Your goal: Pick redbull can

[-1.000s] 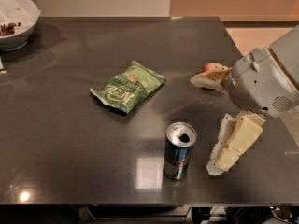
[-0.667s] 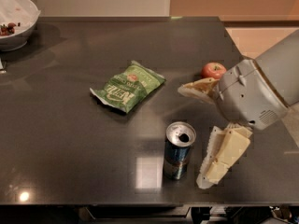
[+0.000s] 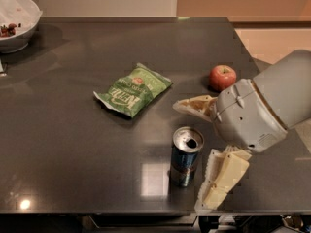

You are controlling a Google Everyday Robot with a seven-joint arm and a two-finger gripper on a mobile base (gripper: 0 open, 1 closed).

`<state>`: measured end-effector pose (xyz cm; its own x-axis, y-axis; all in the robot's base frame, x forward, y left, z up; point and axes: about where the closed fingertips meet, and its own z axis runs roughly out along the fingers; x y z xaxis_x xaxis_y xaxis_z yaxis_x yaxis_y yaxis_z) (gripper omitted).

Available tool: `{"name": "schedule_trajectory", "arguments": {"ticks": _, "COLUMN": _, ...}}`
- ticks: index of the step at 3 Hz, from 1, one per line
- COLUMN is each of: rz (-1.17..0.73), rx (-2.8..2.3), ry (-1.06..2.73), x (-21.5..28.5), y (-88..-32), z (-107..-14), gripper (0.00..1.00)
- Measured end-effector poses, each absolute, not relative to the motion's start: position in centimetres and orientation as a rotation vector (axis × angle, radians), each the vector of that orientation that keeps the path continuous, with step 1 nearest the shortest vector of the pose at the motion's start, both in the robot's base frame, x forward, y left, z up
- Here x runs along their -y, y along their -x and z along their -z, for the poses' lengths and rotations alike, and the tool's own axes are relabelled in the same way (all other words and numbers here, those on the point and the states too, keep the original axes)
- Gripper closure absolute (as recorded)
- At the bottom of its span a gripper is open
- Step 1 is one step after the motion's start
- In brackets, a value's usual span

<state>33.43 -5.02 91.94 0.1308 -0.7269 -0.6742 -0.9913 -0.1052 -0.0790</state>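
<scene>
The redbull can (image 3: 185, 157) stands upright near the table's front edge, blue and silver with a shiny opened top. My gripper (image 3: 192, 152) comes in from the right with its jaws wide open. One cream finger (image 3: 194, 106) lies just behind and right of the can, the other finger (image 3: 221, 179) in front and right of it. The can stands at the mouth of the open jaws, untouched as far as I can see.
A green chip bag (image 3: 133, 90) lies behind and left of the can. A red apple (image 3: 223, 77) sits behind the gripper's grey body (image 3: 260, 108). A white bowl (image 3: 17, 21) stands at the far left corner of the dark table (image 3: 73, 154).
My gripper has moved left toward the can, its fingers now on either side of the can's right flank. The apple, earlier hidden behind a finger, now shows fully. The can has not moved.
</scene>
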Motion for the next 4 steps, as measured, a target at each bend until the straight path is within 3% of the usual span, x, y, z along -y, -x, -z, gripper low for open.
{"name": "schedule_trajectory", "arguments": {"ticks": 1, "rz": -0.667, "rx": -1.646, "ry": 1.891, "x": 4.47, "y": -32.88, "z": -91.57, "gripper": 0.18}}
{"name": "schedule_trajectory", "arguments": {"ticks": 4, "rz": -0.669, "rx": -1.67, "ry": 1.861, "x": 4.98, "y": -33.69, "z": -91.88, "gripper": 0.87}}
